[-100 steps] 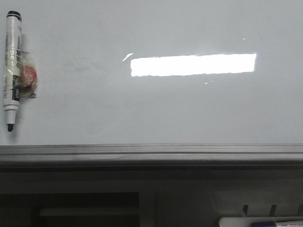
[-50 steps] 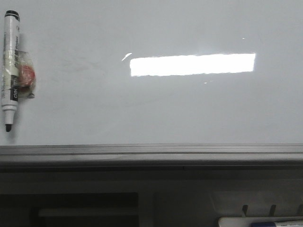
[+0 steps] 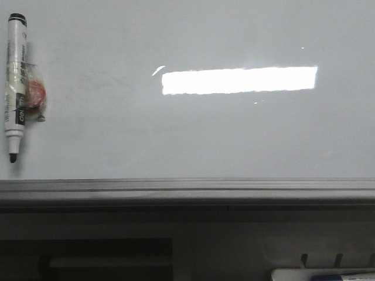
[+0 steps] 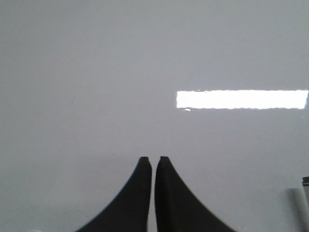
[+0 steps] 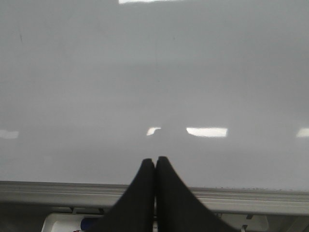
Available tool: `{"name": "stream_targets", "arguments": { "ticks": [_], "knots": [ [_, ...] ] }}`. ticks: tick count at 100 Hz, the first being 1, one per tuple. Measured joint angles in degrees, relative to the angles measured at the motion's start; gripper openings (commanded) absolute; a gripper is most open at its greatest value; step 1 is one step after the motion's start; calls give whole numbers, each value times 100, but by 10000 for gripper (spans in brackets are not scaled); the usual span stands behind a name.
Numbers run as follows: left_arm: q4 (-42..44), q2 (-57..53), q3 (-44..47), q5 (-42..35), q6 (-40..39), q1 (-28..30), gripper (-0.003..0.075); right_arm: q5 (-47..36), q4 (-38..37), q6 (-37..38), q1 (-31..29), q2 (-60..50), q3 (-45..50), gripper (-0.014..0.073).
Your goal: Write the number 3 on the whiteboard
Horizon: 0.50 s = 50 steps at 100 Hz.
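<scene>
Whiteboard (image 3: 193, 134) blank, no digit yet; both the left gripper (image 4: 150, 162) and right gripper (image 5: 155, 162) are clenched empty. Next: fetch the marker (image 3: 14, 88).

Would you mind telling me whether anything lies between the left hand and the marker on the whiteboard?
Nothing visible does. The left hand is shut and empty over bare whiteboard; the marker lies uncapped at the board's left edge with a small red-and-clear bundle attached to its side. No 3 is written yet.
</scene>
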Motion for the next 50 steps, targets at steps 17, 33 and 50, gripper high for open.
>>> {"name": "stream_targets", "arguments": {
  "ticks": [17,33,50],
  "knots": [
    [6,26,-42,144,97,0,377,12,0,2,0,8,0,-41],
    [-165,38,81,-517,111,0,429,-14,13,12,0,33,0,-41],
    [-189,49,350,-1211,111,-129,417,-52,148,12,0,33,0,-41]
  ]
}}
